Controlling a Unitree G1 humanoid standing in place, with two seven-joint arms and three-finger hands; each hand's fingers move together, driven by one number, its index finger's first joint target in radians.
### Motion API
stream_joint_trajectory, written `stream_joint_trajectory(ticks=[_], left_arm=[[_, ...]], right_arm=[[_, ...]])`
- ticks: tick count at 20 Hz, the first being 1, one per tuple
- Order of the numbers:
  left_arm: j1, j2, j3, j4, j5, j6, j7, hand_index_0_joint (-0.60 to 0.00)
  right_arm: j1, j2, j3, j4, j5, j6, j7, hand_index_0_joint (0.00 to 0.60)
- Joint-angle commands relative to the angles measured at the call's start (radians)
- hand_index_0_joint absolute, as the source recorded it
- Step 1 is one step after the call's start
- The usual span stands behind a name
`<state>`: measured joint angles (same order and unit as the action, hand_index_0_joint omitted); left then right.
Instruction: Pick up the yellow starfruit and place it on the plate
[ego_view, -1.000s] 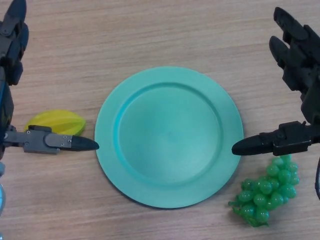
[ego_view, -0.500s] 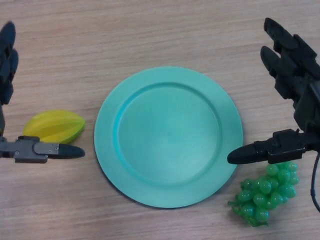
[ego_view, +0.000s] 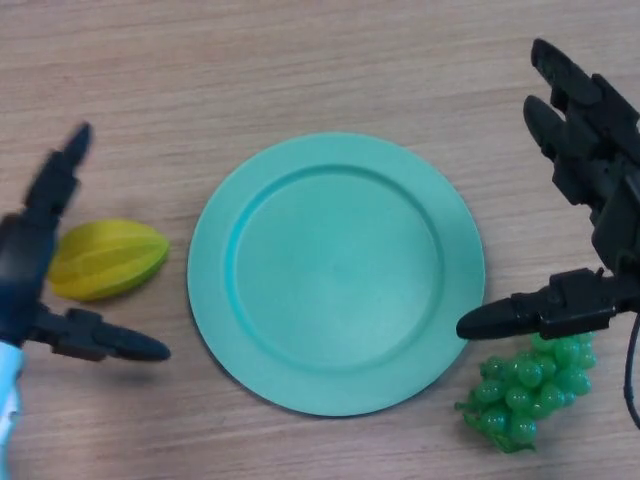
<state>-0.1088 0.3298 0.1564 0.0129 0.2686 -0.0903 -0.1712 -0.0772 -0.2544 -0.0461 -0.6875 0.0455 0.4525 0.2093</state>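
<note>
The yellow starfruit lies on the wooden table just left of the teal plate, which has nothing on it. My left hand is open at the left edge, its fingers above the fruit's left end and its thumb stretched out below it, not gripping. My right hand is open at the right edge, fingers pointing away and thumb reaching toward the plate's right rim.
A bunch of green grapes lies at the lower right, just under the right thumb and off the plate's rim.
My left hand has turned and tilted inward, so its fingers now slant toward the starfruit and its thumb sits lower. The right hand has barely shifted.
</note>
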Motion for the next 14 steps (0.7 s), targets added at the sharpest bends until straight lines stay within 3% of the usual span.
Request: stream_joint_trajectory(ticks=[1, 8, 11, 14], left_arm=[[-0.050, 0.056, 0.044, 0.002, 0.038, -0.167, 0.114, 0.000], [-0.088, 0.071, 0.007, 0.087, 0.222, -0.191, 0.243, 0.000], [-0.057, 0.071, 0.007, 0.074, 0.257, -0.161, 0.191, 0.000], [-0.034, 0.073, 0.027, 0.039, 0.276, -0.128, 0.190, 0.000]], right_arm=[[-0.009, -0.013, -0.071, -0.074, 0.032, -0.105, -0.025, 0.000], [0.007, -0.034, -0.140, -0.140, 0.045, -0.076, -0.010, 0.000], [0.016, -0.034, -0.156, -0.153, 0.055, -0.057, -0.009, 0.000], [0.020, -0.034, -0.160, -0.163, 0.058, -0.056, -0.011, 0.000]])
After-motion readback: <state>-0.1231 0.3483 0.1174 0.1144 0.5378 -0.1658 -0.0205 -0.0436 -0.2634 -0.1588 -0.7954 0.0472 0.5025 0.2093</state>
